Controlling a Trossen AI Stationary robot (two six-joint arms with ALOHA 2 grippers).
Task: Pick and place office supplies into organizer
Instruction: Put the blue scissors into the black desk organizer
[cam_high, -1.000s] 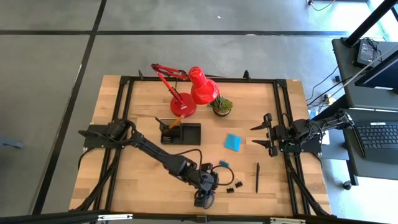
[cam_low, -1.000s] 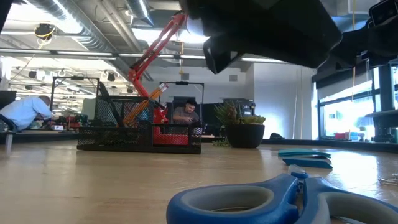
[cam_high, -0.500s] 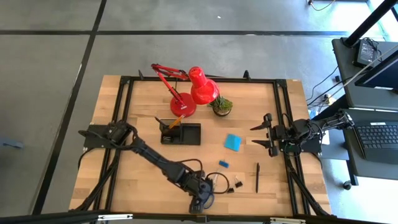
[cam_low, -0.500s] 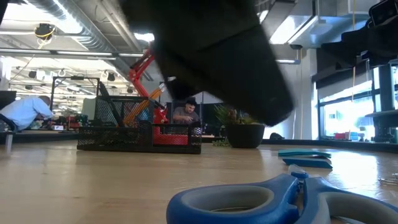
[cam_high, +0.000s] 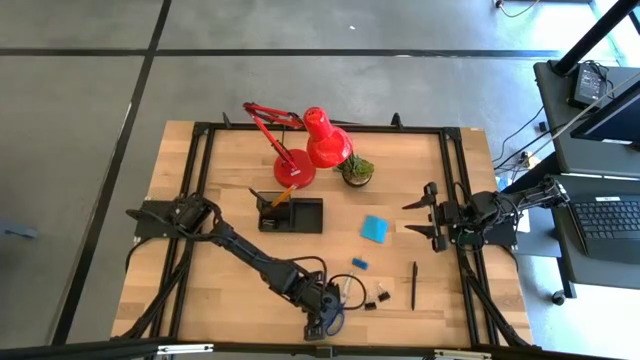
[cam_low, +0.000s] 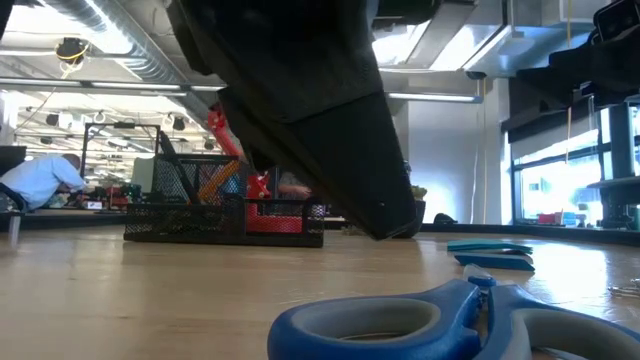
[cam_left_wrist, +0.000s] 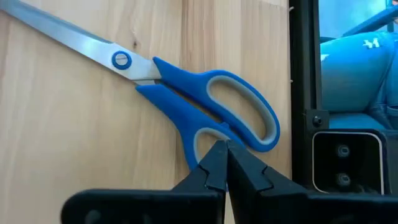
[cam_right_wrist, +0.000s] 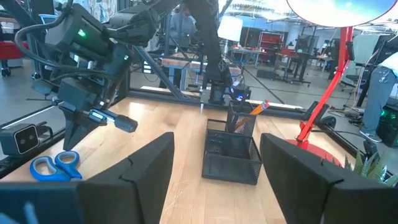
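Counter (cam_high: 230, 300): pale wooden boards inside a black frame; every place below is given from the organizer.
Red desk lamp (cam_high: 310, 145): round base just behind the organizer, its shade beside a small potted plant (cam_high: 356, 170).
Organizer (cam_high: 291, 214): black wire-mesh box with one low open tray and a taller slot holding an orange pencil (cam_high: 283, 196).
Left gripper (cam_left_wrist: 224, 149): well in front of the organizer, at the counter's near edge; its fingers are pressed together with nothing between them, tips just above the handles of the scissors.
Right gripper (cam_high: 422, 215): off to the organizer's right by the frame rail, waiting with fingers spread wide and empty.
Scissors (cam_left_wrist: 193, 106): blue handles with grey inner loops, bright steel blades, a blue pivot screw; lying flat near the counter's front edge, well in front of the organizer.
Note pad (cam_high: 375, 228): blue square, right of the organizer, lying flat.
Pen (cam_high: 414, 284): black, thin, front-right of the organizer.
Eraser (cam_high: 359, 263): small blue block, between the note pad and the scissors.
Binder clips (cam_high: 378, 297): black, just beside the scissors.
Change: a second ago the left fingers stood slightly apart; the arm has since swung across the low view, hiding the plant.
Writing: none readable.
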